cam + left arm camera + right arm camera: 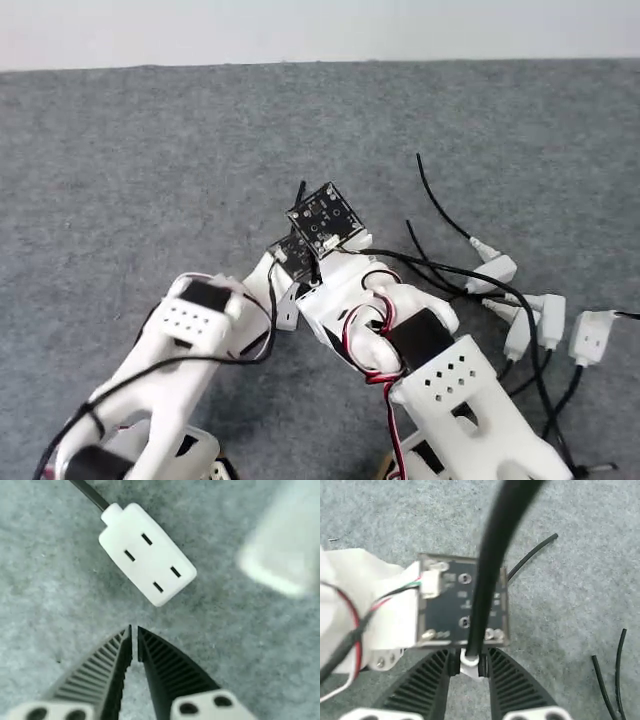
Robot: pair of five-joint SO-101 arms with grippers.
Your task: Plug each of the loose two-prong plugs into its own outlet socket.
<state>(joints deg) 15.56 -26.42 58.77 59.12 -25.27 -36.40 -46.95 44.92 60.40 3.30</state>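
Note:
A white outlet block (147, 562) with two pairs of slots lies flat on the grey carpet, its black cord leading away from one end. My left gripper (134, 630) hovers just short of the block, shut with nothing between its fingers. My right gripper (469, 661) is shut on a small white two-prong plug (469, 660), whose black cord (495, 555) rises across the right wrist view. Several white outlet blocks with black-corded plugs in them lie on the carpet to the right of the arms. In the high view both wrists meet at the middle of the carpet.
The left arm's camera board (462, 602) sits close beyond the held plug. A blurred white shape (285, 555) hangs beside the outlet block. Loose black cord ends (532, 555) trail over the carpet. Open carpet (150, 150) stretches to the left and back.

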